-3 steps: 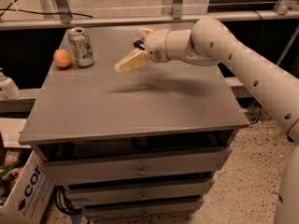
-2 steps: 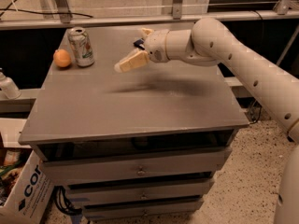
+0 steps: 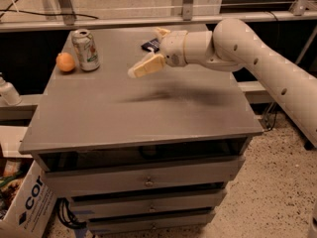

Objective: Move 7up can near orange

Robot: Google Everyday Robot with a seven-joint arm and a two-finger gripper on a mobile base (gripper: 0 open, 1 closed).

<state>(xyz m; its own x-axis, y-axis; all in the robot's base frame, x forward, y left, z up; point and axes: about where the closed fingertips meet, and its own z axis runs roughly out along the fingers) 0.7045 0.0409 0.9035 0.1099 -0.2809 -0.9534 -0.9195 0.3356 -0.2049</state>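
7up can upright at far left corner of surface, pull-tab up. Orange just beside it on left, nearly touching, can't tell if gap. Can standing on own, nothing gripping it. Looks like placement already good, so job reads as done or close to it.

Claw hovers above mid-surface, well apart from can, fingers spread, holding nothing, probably because can needs no more handling. Flat dark packet lies behind claw near far edge, not part of this.
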